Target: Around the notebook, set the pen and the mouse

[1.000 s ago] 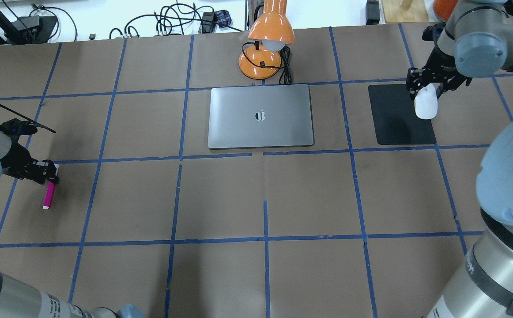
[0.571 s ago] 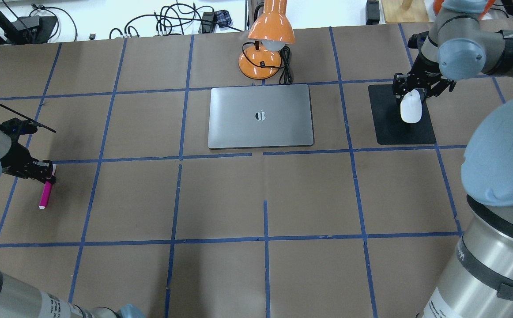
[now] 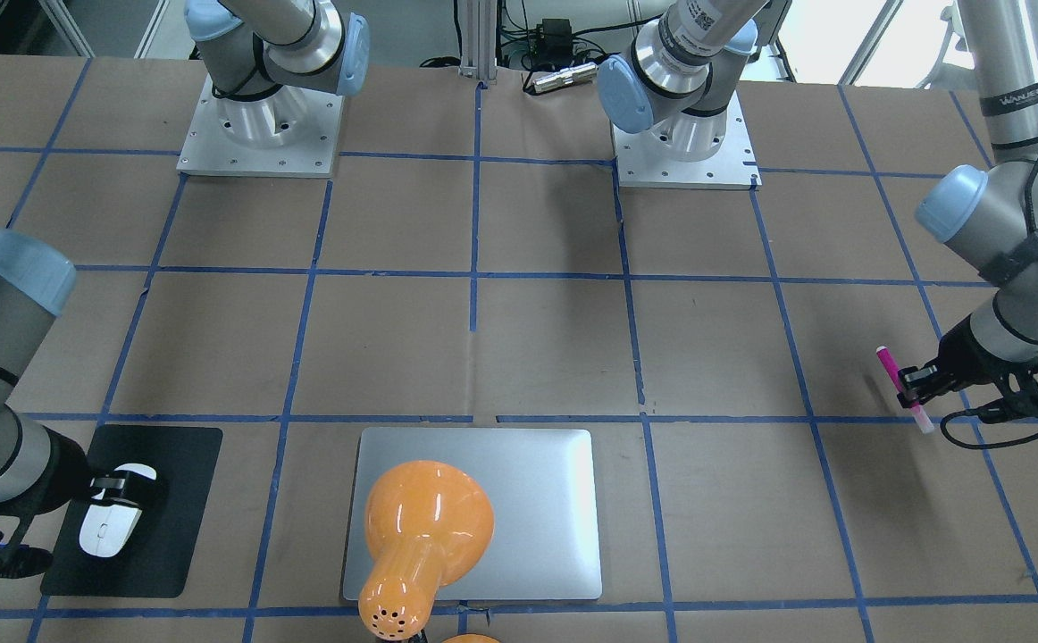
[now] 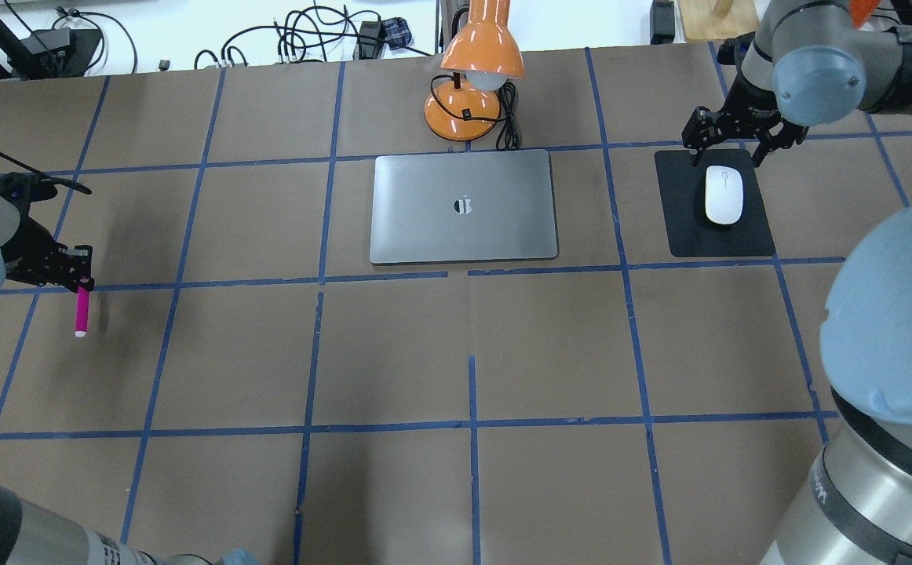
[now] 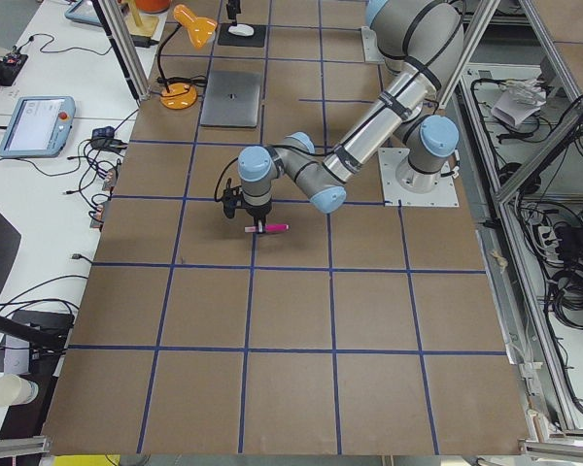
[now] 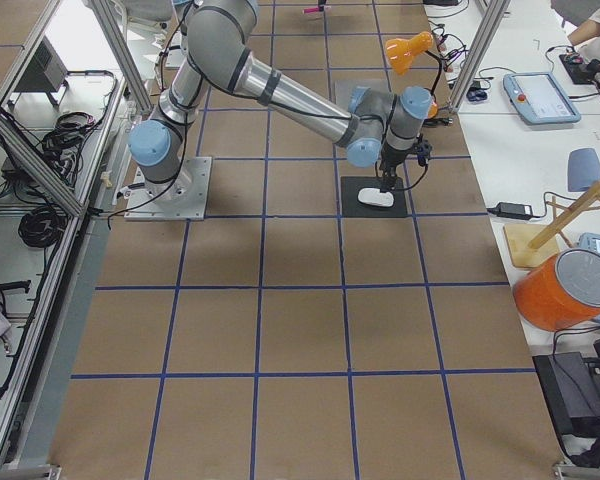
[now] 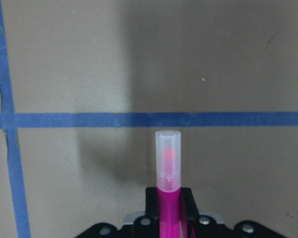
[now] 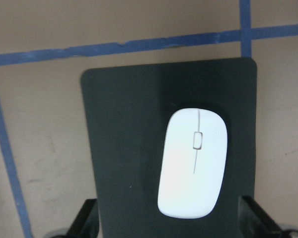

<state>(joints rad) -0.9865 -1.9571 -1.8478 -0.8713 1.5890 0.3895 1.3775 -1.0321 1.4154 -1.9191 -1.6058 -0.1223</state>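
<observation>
The magenta pen [image 4: 79, 311] sticks out level from my left gripper [image 4: 80, 276], which is shut on its body at the table's left side; its pale cap [image 7: 168, 159] points away from the wrist, and it casts a shadow on the paper. In the front-facing view the pen [image 3: 899, 387] shows at the right. The white mouse [image 4: 724, 195] lies on a black mat [image 4: 684, 227], right of the silver notebook [image 4: 464, 205]. My right gripper [image 4: 727, 140] hangs open over the mat's far edge, with the mouse [image 8: 192, 163] free between and beyond its fingertips.
An orange desk lamp [image 4: 476, 71] with a black cord stands just behind the notebook and hides part of the notebook [image 3: 537, 527] in the front-facing view. Brown paper with blue tape lines covers the table. Cables lie beyond the far edge.
My right gripper carried the mouse left onto the black mat, let it go, opened and pulled back toward the far edge. My left gripper moved the pen away from the robot.
</observation>
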